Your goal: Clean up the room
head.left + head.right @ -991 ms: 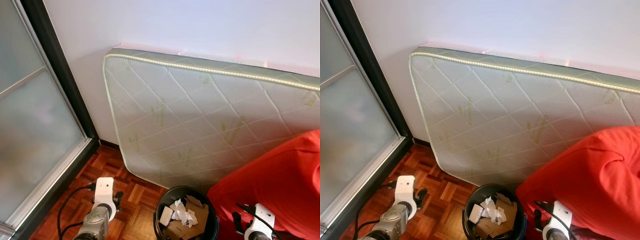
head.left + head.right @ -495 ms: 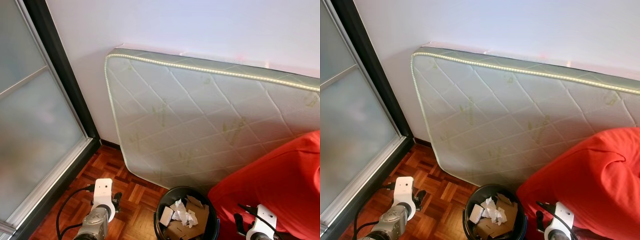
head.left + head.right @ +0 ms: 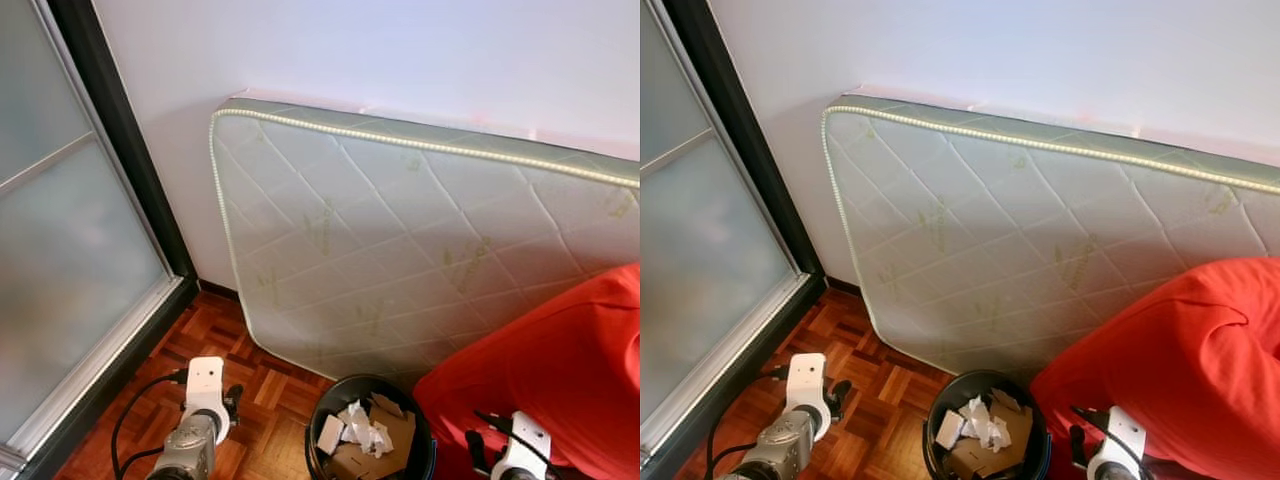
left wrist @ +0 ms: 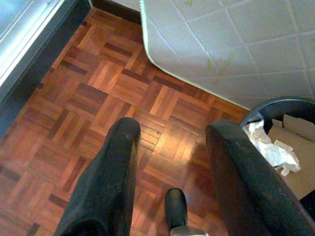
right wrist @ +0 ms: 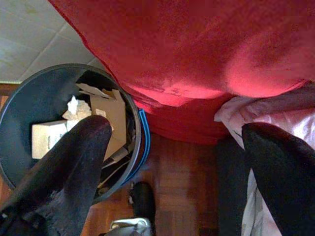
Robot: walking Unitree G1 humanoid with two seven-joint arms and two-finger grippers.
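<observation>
Right wrist view shows the right claw (image 5: pixel 172 147) wide open and empty beside the bin (image 5: pixel 29 93), left claw (image 4: pixel 170 142) likewise open, apparently between pickups.

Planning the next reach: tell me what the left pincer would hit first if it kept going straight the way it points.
Probably the bare wooden floor: the open left pincer points down at it, with the mattress further ahead and the bin off to the side.

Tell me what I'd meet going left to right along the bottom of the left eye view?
Glass door → left gripper → bin of paper and cardboard → right gripper → red cushion.
</observation>
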